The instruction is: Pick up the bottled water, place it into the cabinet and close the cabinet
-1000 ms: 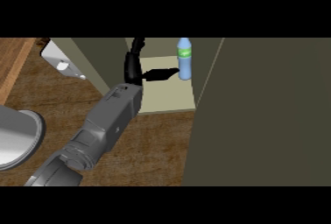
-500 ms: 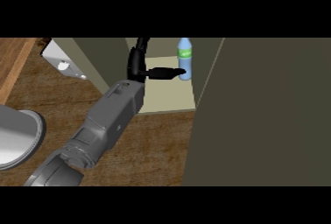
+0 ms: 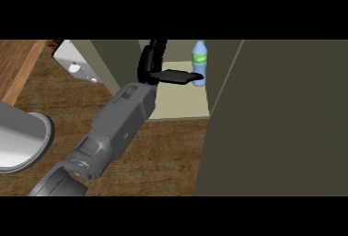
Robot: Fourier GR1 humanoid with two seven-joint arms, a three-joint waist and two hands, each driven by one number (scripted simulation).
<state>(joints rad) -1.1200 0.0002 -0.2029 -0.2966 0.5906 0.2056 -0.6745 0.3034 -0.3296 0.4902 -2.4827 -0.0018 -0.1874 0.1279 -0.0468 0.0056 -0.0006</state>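
Observation:
The bottled water (image 3: 198, 59), clear blue with a green label, stands upright at the back right of the open cabinet's pale shelf (image 3: 178, 107). My left hand (image 3: 151, 62) reaches into the cabinet just left of the bottle. Its fingers point straight towards the back, and its thumb (image 3: 178, 76) sticks out to the right, with the tip at the bottle's lower part. The fingers are not curled round the bottle. My grey forearm (image 3: 115, 126) runs up from the lower left. My right hand does not show.
The cabinet's dark open door (image 3: 285, 120) fills the right side of the view. The cabinet's left wall (image 3: 114, 60) stands beside my wrist. A white object (image 3: 73, 62) sits at the upper left, and a grey round vessel (image 3: 17, 140) rests on the wooden counter (image 3: 163, 152) at the left edge.
My left hand has shifted slightly to the right, bringing the thumb closer to the bottle. The bottle has stayed upright in the same place.

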